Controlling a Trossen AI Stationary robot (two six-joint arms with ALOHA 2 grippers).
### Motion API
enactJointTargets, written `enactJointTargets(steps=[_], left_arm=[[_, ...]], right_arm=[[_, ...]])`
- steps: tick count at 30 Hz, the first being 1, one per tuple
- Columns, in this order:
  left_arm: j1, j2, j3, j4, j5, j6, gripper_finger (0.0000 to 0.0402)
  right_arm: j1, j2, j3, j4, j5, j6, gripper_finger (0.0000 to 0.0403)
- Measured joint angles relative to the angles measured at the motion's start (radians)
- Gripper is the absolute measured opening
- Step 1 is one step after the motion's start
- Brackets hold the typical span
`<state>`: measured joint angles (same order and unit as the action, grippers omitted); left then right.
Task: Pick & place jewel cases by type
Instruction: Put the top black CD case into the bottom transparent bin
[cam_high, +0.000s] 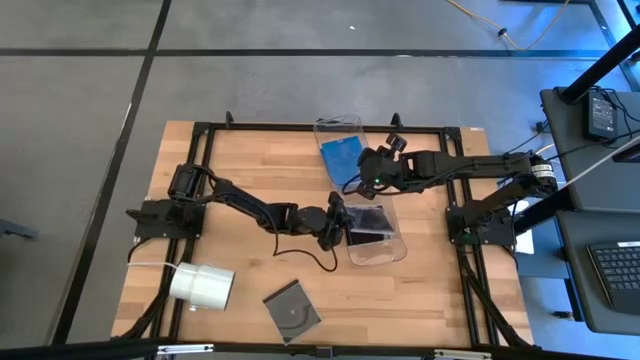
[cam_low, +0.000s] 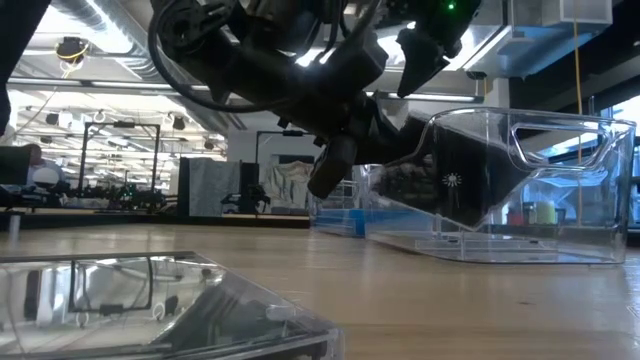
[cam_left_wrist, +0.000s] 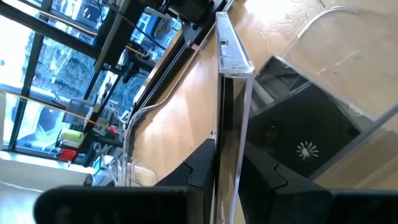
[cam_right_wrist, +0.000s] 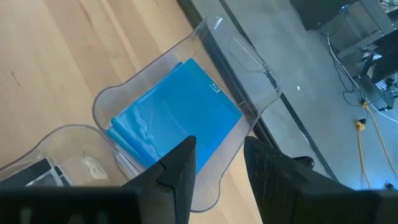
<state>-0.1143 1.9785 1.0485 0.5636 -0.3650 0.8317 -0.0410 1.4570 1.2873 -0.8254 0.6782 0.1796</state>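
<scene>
Status: left tool (cam_left_wrist: 227, 177) pinches a dark jewel case (cam_left_wrist: 231, 93) on edge between its two fingers (cam_left_wrist: 199, 168), jaws narrow around the thin case, held upright at the open mouth of the near clear bin (cam_high: 385, 245). That bin already has dark cases (cam_high: 368, 220) lying in it; the left wrist view shows one flat inside with a small white starburst mark (cam_left_wrist: 306, 149).

Right tool (cam_right_wrist: 216, 165) hangs just above the far clear bin (cam_right_wrist: 261, 74), fingers apart with nothing between them, directly over the stack of blue jewel cases (cam_right_wrist: 180, 118) inside.

One more dark jewel case with a disc showing (cam_high: 292, 311) lies flat on the tabletop (cam_high: 240, 170) near the front edge, well apart from both tools. White roll (cam_high: 202, 285) sits at the front left.

View differences: high view gives the layout, both bins one behind the other at centre. Low view shows the near bin (cam_low: 540, 180) upright, dark contents leaning inside, and the loose case (cam_low: 150, 300) up close in the foreground. The right wrist view shows the blue stack most clearly.
</scene>
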Motion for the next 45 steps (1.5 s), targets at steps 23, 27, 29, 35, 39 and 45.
enactJointTargets(steps=[23,27,29,35,39,45], left_arm=[[-0.018,-0.005,0.001,0.006,0.01,-0.048,0.0162],[-0.051,-0.005,0.001,-0.005,-0.099,0.0,0.0165],[-0.065,-0.005,0.001,-0.017,-0.13,0.013,0.0163],[-0.085,-0.009,0.002,-0.037,-0.137,0.016,0.0162],[-0.077,-0.038,-0.001,-0.08,-0.089,-0.043,0.0159],[-0.036,-0.121,-0.002,-0.211,0.106,-0.204,0.0158]], right_arm=[[0.0,0.0,0.0,-0.002,-0.001,0.029,0.0139],[0.0,0.0,0.0,-0.004,-0.001,0.028,0.0139],[0.0,0.0,0.0,-0.005,-0.002,0.029,0.0139],[0.0,0.0,0.0,-0.005,-0.002,0.029,0.0139],[0.0,0.0,0.0,-0.005,-0.002,0.029,0.0139],[0.0,0.0,0.0,-0.008,-0.002,0.029,0.0139]])
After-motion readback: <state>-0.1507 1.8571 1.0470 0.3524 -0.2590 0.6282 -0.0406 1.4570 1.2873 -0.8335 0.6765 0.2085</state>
